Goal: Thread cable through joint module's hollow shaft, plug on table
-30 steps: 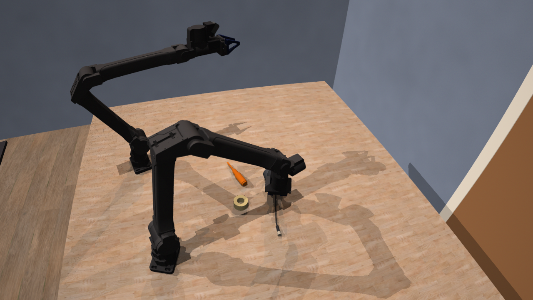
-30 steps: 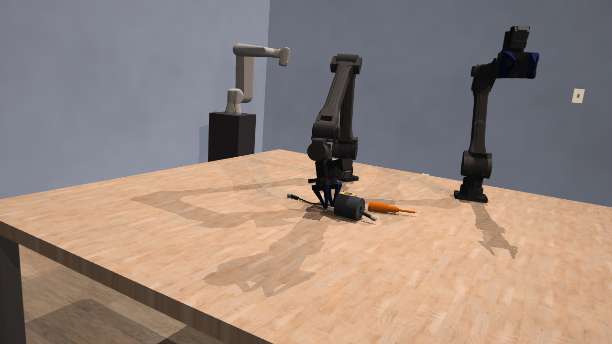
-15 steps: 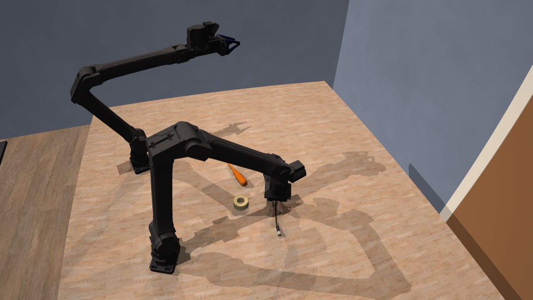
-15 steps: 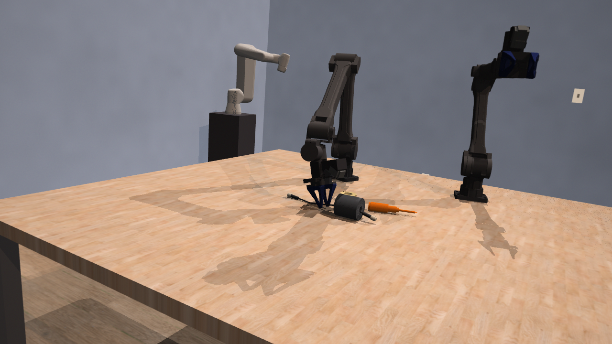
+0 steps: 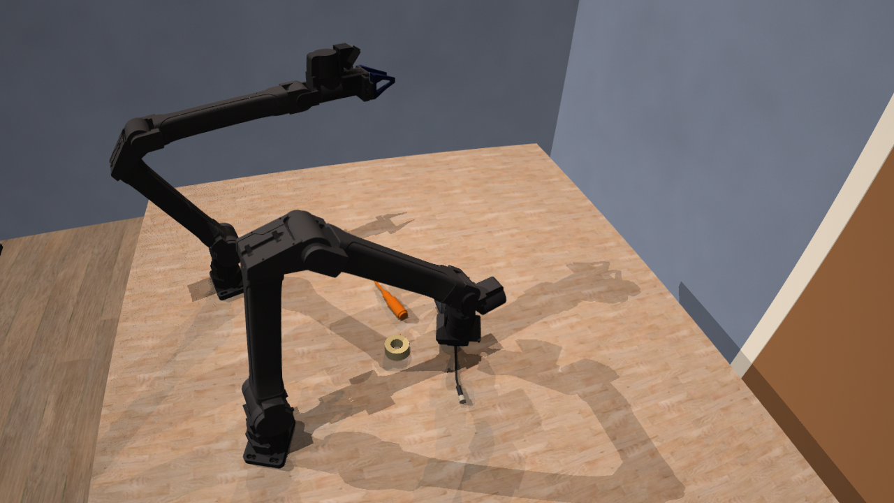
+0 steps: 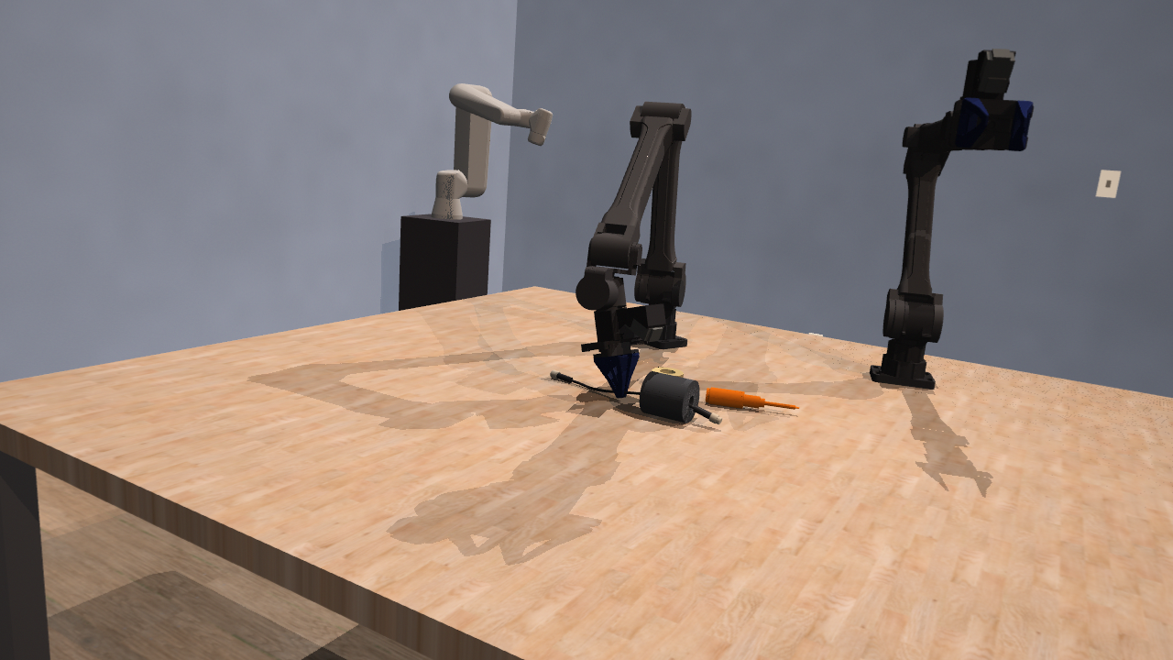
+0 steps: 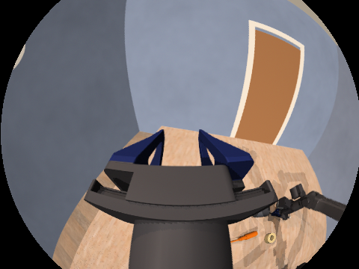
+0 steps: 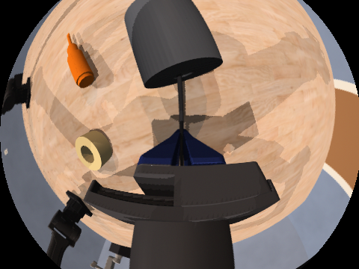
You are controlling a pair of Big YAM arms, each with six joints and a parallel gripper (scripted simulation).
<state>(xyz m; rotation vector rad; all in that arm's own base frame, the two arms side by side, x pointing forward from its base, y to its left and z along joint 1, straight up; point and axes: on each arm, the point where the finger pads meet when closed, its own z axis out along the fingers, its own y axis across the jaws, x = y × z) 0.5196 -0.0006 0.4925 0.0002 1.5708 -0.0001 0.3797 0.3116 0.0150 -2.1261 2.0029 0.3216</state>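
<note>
Fingers of the right arm (image 6: 620, 395) (image 7: 277, 213) (image 8: 182, 131) point down, pinched shut on the cable (image 5: 457, 365) (image 6: 584, 384) (image 8: 181, 97), close beside the module (image 6: 668, 397) (image 7: 262, 214) (image 8: 173, 41). The right arm (image 5: 399, 269) (image 6: 640, 181) (image 7: 325, 203) (image 8: 181, 243) is bent at its elbow and reaches down low over the desk (image 5: 531, 206) (image 6: 820, 509) (image 7: 187, 146) (image 8: 277, 75). The left arm (image 5: 215, 115) (image 6: 918, 221) (image 7: 179, 243) is raised high, its fingers (image 5: 388, 78) (image 6: 998, 125) partway open around nothing.

One module lies on its side. One cable enters its shaft, and one of the cable's two ends (image 6: 709, 416) pokes out of the near right face in the exterior view, just past it. The other end (image 5: 461, 395) (image 6: 557, 377) lies off to the far left there. Which is the plug cannot be told.

One orange driver (image 5: 394, 304) (image 6: 729, 398) (image 7: 248, 236) (image 8: 79, 61) and one yellow ring (image 5: 397, 357) (image 6: 677, 374) (image 7: 267, 240) (image 8: 105, 146) rest near the module. One pale arm (image 6: 471, 151) stands beyond the desk on one black pedestal (image 6: 418, 262).
</note>
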